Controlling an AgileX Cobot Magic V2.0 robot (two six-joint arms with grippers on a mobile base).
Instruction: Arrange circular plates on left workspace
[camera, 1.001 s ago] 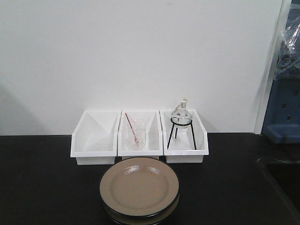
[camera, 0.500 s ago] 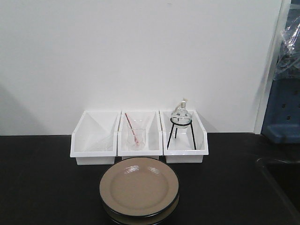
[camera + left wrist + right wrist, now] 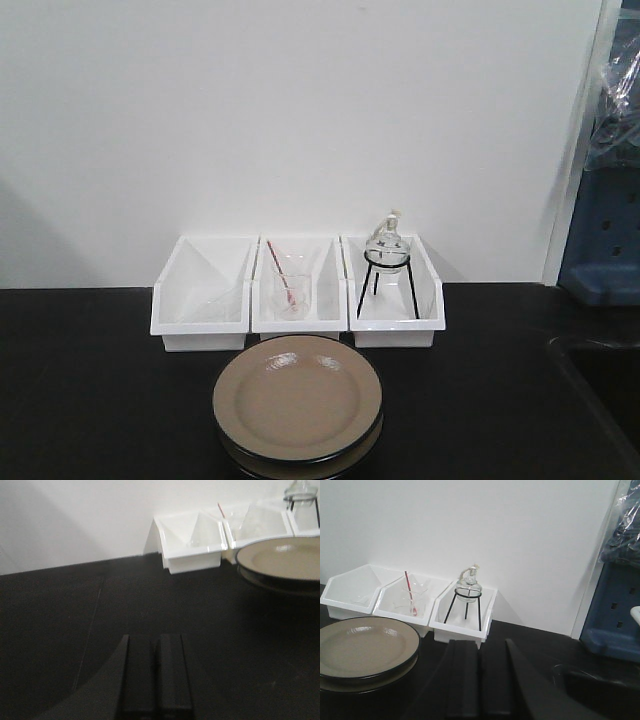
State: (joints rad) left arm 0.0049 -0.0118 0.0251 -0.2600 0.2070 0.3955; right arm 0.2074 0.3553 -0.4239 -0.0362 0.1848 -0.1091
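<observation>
The circular plates (image 3: 297, 405) sit stacked, one on the other, at the near centre of the black worktop (image 3: 90, 390), just in front of the three white bins (image 3: 297, 290). From the left gripper (image 3: 152, 675), I see the stack at about 2 o'clock, well apart, with bare worktop between. From the right gripper (image 3: 480, 680), the stack lies at about 10 o'clock and appears nearer. I judge the right arm closer, though the target area lies on the left side. The plates are round, so there is no long axis; the rim is the only grip line.

Both sets of jaws are pressed together, with nothing between them.

Limits: the lower plate shows only as a thin dark edge beneath the upper one. The near rim of the stack is cut off in the front view. Neither arm shows in that view.
</observation>
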